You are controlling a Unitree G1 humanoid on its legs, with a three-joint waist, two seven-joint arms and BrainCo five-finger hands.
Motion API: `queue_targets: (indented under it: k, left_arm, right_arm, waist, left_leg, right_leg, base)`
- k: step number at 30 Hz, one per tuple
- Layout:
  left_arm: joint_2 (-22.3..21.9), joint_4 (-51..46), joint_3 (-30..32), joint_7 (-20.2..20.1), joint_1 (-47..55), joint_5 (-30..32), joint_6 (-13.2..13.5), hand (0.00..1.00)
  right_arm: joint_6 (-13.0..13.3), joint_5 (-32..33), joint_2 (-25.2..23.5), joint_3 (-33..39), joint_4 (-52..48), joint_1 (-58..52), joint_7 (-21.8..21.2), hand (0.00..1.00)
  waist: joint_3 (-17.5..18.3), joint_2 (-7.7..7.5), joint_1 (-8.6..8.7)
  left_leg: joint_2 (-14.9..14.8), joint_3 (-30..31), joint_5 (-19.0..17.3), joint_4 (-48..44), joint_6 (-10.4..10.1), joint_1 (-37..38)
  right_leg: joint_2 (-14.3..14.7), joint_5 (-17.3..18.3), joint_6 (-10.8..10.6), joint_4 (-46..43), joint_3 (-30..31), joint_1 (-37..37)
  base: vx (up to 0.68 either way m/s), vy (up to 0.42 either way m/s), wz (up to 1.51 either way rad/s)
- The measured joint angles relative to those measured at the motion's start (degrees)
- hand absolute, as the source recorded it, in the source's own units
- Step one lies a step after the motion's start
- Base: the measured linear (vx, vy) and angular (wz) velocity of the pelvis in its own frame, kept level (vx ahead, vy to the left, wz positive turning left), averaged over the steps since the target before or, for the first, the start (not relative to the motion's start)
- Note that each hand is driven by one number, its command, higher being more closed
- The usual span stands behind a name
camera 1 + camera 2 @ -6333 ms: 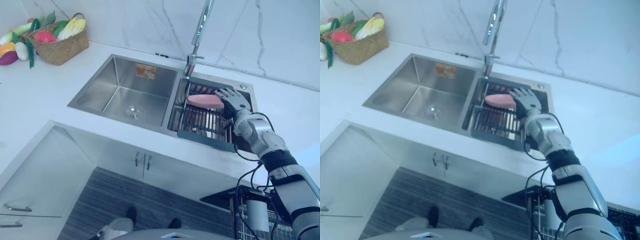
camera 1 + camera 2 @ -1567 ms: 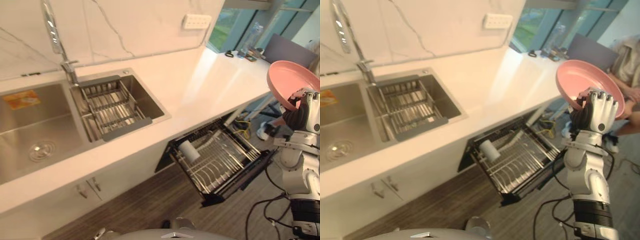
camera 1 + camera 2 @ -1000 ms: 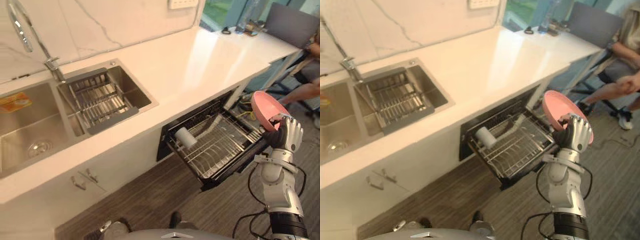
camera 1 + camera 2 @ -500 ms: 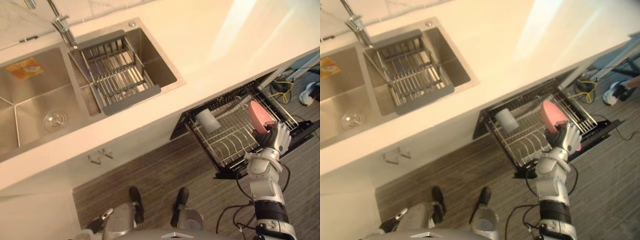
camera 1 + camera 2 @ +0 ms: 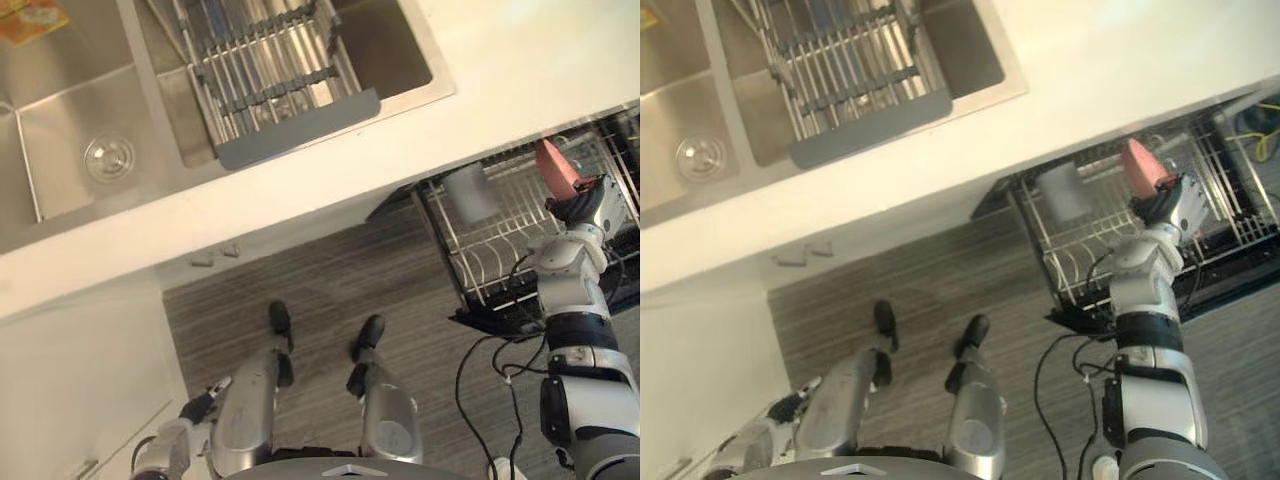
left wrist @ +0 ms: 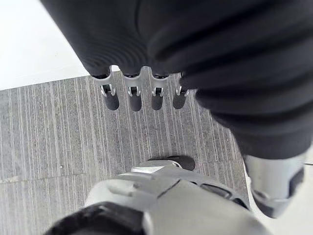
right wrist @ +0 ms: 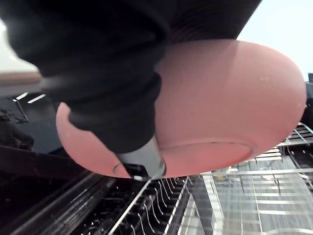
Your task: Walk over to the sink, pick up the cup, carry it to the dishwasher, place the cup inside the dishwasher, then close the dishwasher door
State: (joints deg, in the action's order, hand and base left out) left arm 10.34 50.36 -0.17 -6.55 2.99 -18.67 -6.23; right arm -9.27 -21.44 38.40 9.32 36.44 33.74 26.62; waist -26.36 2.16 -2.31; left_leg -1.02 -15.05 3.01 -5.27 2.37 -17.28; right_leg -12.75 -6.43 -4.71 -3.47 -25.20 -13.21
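Head views: since half a sec ago my R hand (image 5: 590,203) has brought the pink bowl (image 5: 553,166) down over the dishwasher rack (image 5: 478,262), so placing is next and the door comes after. Rack holds a white cup (image 5: 467,192); sink (image 5: 60,130) holds a drain basket (image 5: 270,60). L wrist: L hand (image 6: 133,98) hangs idle, fingers loosely straight, over the floor. R wrist: thumb pinches the bowl rim.

Pink bowl (image 7: 230,107); silver wire rack (image 5: 1072,252); grey striped floor (image 5: 330,270); white counter (image 5: 500,60)

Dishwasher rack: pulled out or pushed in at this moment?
Pulled out: the wire rack juts past the counter over the floor, right hand holding the pink dish over it.
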Motion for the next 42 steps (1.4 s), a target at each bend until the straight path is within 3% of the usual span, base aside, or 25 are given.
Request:
queue_targets:
  k: [5,14,15,18,22,25,29,32,35,39,42]
  left_arm:
    - [-0.4,-0.2,-0.5,-0.1,-1.3,-1.6,0.0,0.0]
    - [-0.6,-0.2,-0.6,-0.1,-2.9,-3.8,0.1,0.0]
    - [-0.8,-0.3,-0.6,-0.1,-2.9,-3.8,0.3,0.0]
    - [-1.2,-0.3,-0.8,-0.1,-2.9,-3.8,0.6,0.0]
    - [-1.4,-0.3,-1.0,-0.1,-3.2,-3.8,0.7,0.0]
    - [-1.5,-0.7,-0.9,-0.1,-3.4,-3.7,0.6,0.0]
    - [-2.0,-2.1,-0.2,-0.1,-3.6,-3.6,0.6,0.0]
    - [-2.4,-2.4,0.2,0.0,-4.3,-3.6,0.6,0.0]
    - [-2.7,-2.7,0.4,0.1,-4.9,-3.6,0.6,0.0]
    - [-2.7,-4.1,2.6,0.1,-5.0,-3.5,0.4,0.0]
    - [-2.6,-4.6,3.0,0.3,-4.9,-2.8,0.1,0.0]
  right_arm:
    - [-1.1,5.5,0.7,-0.1,7.2,3.0,0.0,1.0]
    - [-4.0,5.8,1.0,0.4,11.9,2.1,0.1,1.0]
    - [-4.2,5.8,1.0,0.4,11.8,1.5,0.1,0.0]
    - [-4.2,7.1,0.8,0.7,11.9,0.1,0.6,0.0]
    - [-4.4,17.3,-0.1,6.7,14.4,-0.3,2.9,0.0]
    - [-2.1,23.3,-1.3,8.4,14.0,-0.8,3.2,0.0]
    - [-1.5,24.6,-2.9,9.8,12.5,-0.9,3.9,0.0]
    - [-1.0,26.9,-4.4,11.7,4.3,-3.7,4.2,0.0]
    - [-0.8,29.0,-5.7,14.1,-6.7,-7.0,5.0,0.0]
    - [-0.6,28.9,-8.6,20.7,-19.6,-13.1,8.4,0.0]
    - [-0.3,29.1,-8.7,25.6,-25.6,-18.8,10.7,0.0]
  waist:
    - [-1.1,1.4,-0.61]
    - [-2.0,2.81,-0.52]
    - [-2.0,2.88,-0.59]
    - [-2.1,3.18,-0.76]
    - [-2.4,3.8,-0.82]
    - [-2.3,3.81,-0.9]
    - [-2.4,3.78,-1.0]
    - [-2.5,3.53,-0.83]
    - [-2.9,2.68,-0.13]
    - [-3.0,-0.76,0.57]
    - [-3.0,-2.32,1.4]
  left_leg:
    - [0.4,0.7,2.5,3.1,0.1,-0.9]
    - [0.8,0.6,5.1,6.6,-0.1,-1.0]
    - [0.7,0.6,5.2,6.6,-0.3,-1.0]
    - [0.6,0.7,5.4,6.6,-0.7,-1.1]
    - [0.4,0.8,5.4,6.6,-1.4,-1.0]
    - [0.4,0.6,6.4,8.2,-1.2,-0.1]
    - [0.4,0.4,7.2,9.6,-1.4,0.5]
    - [0.0,-0.7,7.3,9.6,-1.5,1.1]
    - [-0.7,-1.9,7.0,9.7,-1.8,2.1]
    - [-2.5,-3.9,6.9,9.7,-2.8,3.0]
    - [-3.5,-4.7,6.7,9.7,-3.3,5.1]
  right_leg:
    - [-0.6,0.7,-0.2,-2.3,0.4,-2.9]
    - [-1.2,1.9,-0.1,-5.4,1.2,-6.1]
    - [-1.2,2.0,0.0,-5.5,1.3,-6.3]
    - [-1.1,2.4,0.5,-6.1,1.9,-6.8]
    - [-1.1,2.8,0.6,-6.9,2.0,-7.2]
    - [-1.4,3.3,0.3,-8.6,2.5,-8.0]
    - [-1.6,4.3,0.5,-10.5,2.8,-9.0]
    - [-1.3,4.3,0.6,-10.6,3.5,-8.9]
    - [-0.7,4.1,0.9,-10.3,4.6,-8.6]
    - [1.4,3.6,1.8,-9.0,5.8,-8.2]
    - [2.7,3.4,2.1,-7.7,6.1,-6.0]
  base:
    - [-0.02,0.004,0.08]
    - [-0.01,0.002,0.0]
    - [-0.02,-0.018,-0.07]
    - [-0.01,-0.025,-0.07]
    - [0.0,-0.004,-0.01]
    - [-0.01,-0.011,-0.04]
    - [0.0,0.0,0.0]
    - [-0.02,-0.026,-0.15]
    - [-0.01,-0.039,-0.24]
    - [0.01,-0.086,-0.26]
    - [0.04,-0.077,-0.17]
